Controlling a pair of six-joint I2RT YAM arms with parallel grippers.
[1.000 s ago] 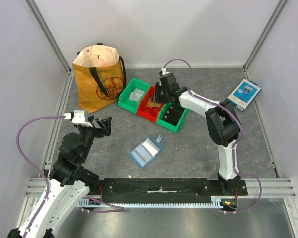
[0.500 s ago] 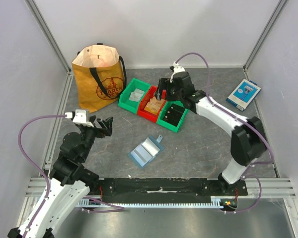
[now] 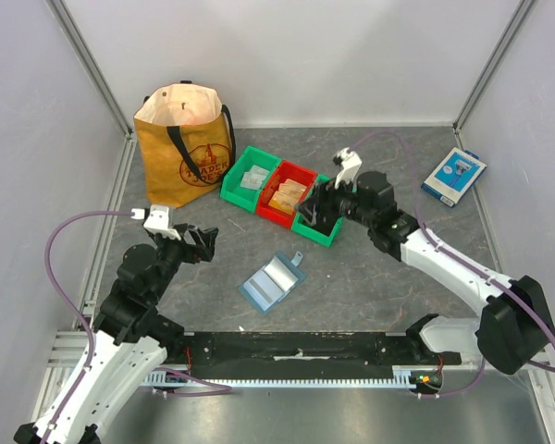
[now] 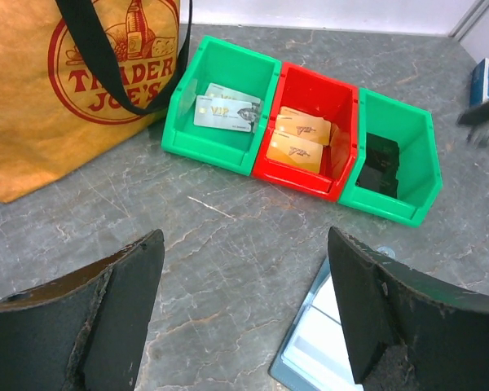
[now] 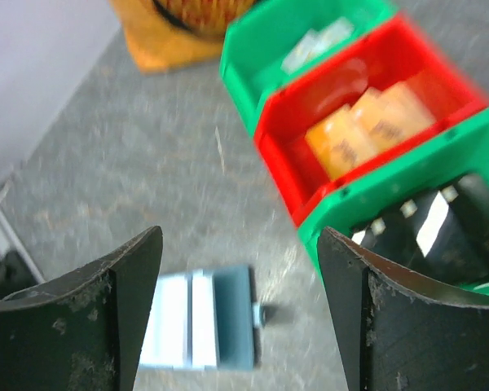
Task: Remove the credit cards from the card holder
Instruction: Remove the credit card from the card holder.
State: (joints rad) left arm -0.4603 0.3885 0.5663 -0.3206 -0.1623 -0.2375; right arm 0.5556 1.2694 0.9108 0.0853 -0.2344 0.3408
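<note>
The card holder (image 3: 272,282) lies open on the table, dusty blue with pale inner pockets; it also shows in the left wrist view (image 4: 318,346) and, blurred, in the right wrist view (image 5: 202,324). Three orange credit cards (image 3: 286,196) (image 4: 301,137) (image 5: 367,130) lie in the red bin. Pale cards (image 3: 252,178) (image 4: 226,110) lie in the left green bin. My right gripper (image 3: 309,213) (image 5: 238,236) is open and empty above the right green bin, behind and to the right of the holder. The left gripper (image 3: 202,242) (image 4: 244,240) stands open and empty left of the holder.
A row of bins stands behind the holder: green (image 3: 245,190), red (image 3: 270,212), green (image 3: 319,235), the last holding black pieces (image 4: 383,163). A tan paper bag (image 3: 185,143) stands at the back left. A blue-and-white box (image 3: 454,176) lies at the far right.
The right gripper opened over the red bin, leaving an orange card there, then drew back toward the right green bin. The left gripper edged slightly rightward.
</note>
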